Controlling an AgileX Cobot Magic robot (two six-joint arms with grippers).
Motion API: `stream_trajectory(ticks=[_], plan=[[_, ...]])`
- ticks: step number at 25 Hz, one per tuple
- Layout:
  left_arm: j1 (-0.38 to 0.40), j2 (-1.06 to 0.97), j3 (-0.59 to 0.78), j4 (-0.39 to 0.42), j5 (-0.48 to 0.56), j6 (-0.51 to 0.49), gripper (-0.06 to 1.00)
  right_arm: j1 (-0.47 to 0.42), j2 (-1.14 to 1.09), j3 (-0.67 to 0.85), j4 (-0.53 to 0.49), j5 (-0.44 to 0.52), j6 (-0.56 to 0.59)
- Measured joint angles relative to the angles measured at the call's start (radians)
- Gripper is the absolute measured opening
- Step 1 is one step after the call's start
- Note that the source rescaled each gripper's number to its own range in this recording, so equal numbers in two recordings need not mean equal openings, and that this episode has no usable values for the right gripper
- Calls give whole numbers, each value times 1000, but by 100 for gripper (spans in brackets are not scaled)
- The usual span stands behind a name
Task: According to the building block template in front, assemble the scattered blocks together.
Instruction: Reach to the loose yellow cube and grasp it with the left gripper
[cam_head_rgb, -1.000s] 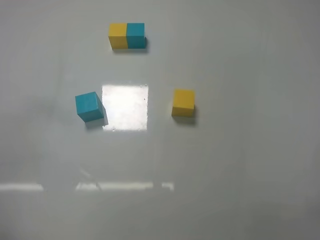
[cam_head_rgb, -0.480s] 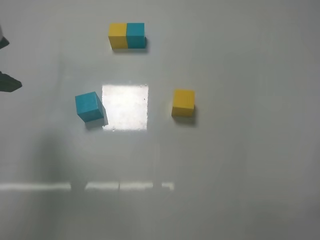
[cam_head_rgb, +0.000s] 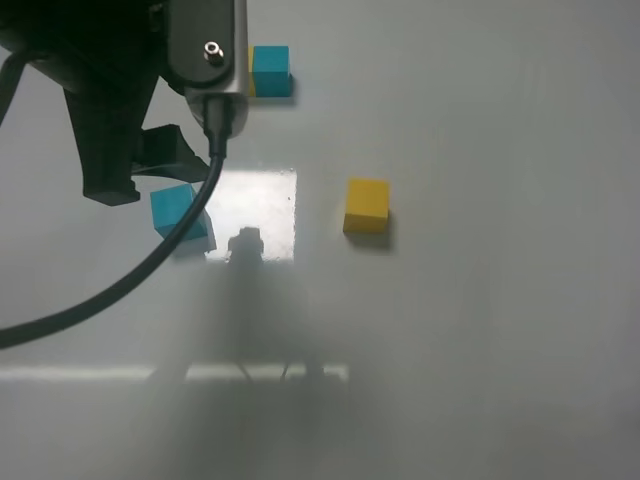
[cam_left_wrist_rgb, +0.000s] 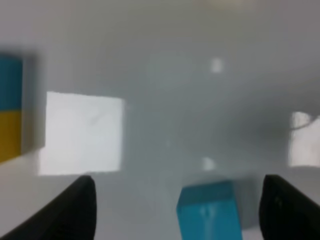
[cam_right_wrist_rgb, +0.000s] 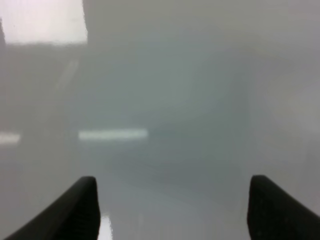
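Note:
The template bar lies at the back; its teal half shows and my left arm hides most of its yellow half. It also shows in the left wrist view. The loose teal cube sits left of centre, partly behind the arm's cable. The loose yellow cube sits right of centre. My left gripper is open and empty, hovering over the teal cube, which lies between its spread fingers in the left wrist view. My right gripper is open and empty over bare table, out of the exterior view.
A bright square glare patch lies on the grey table between the two loose cubes. The left arm's black cable hangs across the left side. The arm's shadow falls on the front middle.
My left arm has swung in from the left edge and now hovers over the loose teal cube, covering the template's yellow half. The cubes have not moved.

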Motion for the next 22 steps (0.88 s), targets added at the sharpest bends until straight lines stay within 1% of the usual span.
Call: stream_trajectory(ticks=[4,7,14,17,22], plan=[[-54,109,-79,14,1,2,77,0,0,0,0,0,0],[-78,181,-140,15,1,2,77,0,0,0,0,0,0],[-86,342,-277,17,4,1,77,0,0,0,0,0,0],[-86,395,-327,1,5,1,77,0,0,0,0,0,0],[-97,438,-366,-13,6,1,77,0,0,0,0,0,0]])
